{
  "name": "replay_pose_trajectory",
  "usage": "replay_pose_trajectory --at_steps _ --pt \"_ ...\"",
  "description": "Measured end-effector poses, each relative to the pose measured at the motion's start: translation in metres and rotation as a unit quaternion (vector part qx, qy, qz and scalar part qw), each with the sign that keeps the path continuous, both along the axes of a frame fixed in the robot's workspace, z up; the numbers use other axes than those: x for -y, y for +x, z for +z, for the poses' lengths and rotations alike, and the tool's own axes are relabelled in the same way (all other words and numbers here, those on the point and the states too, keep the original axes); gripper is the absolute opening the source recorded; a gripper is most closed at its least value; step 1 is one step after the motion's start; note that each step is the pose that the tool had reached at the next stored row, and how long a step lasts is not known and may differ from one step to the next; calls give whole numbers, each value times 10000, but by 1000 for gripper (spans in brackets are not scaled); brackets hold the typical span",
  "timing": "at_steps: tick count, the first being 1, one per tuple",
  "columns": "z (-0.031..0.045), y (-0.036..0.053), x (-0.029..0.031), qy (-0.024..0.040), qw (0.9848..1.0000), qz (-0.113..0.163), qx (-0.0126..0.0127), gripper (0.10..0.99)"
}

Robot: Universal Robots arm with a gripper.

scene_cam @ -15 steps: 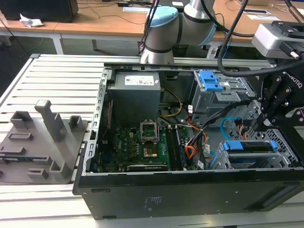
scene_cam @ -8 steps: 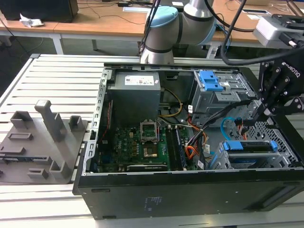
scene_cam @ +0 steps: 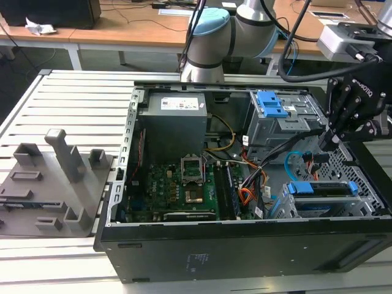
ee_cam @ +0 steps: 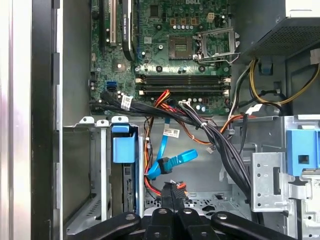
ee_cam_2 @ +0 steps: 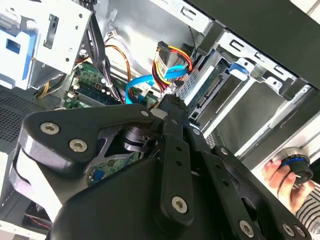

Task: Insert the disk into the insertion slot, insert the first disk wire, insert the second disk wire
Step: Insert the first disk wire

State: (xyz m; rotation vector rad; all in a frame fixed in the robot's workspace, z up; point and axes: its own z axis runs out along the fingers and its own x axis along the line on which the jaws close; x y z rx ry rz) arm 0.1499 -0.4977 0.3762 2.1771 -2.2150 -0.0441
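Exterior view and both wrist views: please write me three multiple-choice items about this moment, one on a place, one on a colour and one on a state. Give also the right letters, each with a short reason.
1. Where is the disk?
A. on the floor
B. in the insertion slot, at the exterior view's right
C. on a shelf

2. What colour is the second disk wire?
A. light blue
B. green
C. white

3. How is the gripper?
A. open, holding nothing
B. shut on the disk
C. shut on the plug of the first disk wire

Answers:
1 B: its blue carrier sits inside the perforated cage.
2 A: its loop shows light blue in both wrist views.
3 C: in the first wrist view the black plug sits at the tips of the closed gripper.
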Motion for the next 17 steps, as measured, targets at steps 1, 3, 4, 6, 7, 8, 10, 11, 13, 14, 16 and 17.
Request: replay_pose_trajectory --at_steps 1,3,4,6,7,8,10,11,13,14,16,17 --pt "-18 1 -4 -2 10000 1 0 106" --pt "-23 1 -3 -7 10000 1 0 106" --pt "-24 1 -4 -7 10000 1 0 106" --pt "-24 1 -4 -8 10000 1 0 106" --pt "-24 1 -4 -9 10000 1 0 114" --pt "-24 1 -4 -9 10000 1 0 169" --pt "-34 1 -7 -15 10000 1 0 239" --pt "-45 1 -11 -17 10000 0 0 239" --pt "-94 1 -24 -23 10000 0 0 239" --pt "-112 1 -27 -32 10000 0 0 239" --pt "-165 1 -34 -66 10000 0 0 239" --pt "-188 1 -34 -102 9999 0 0 239"
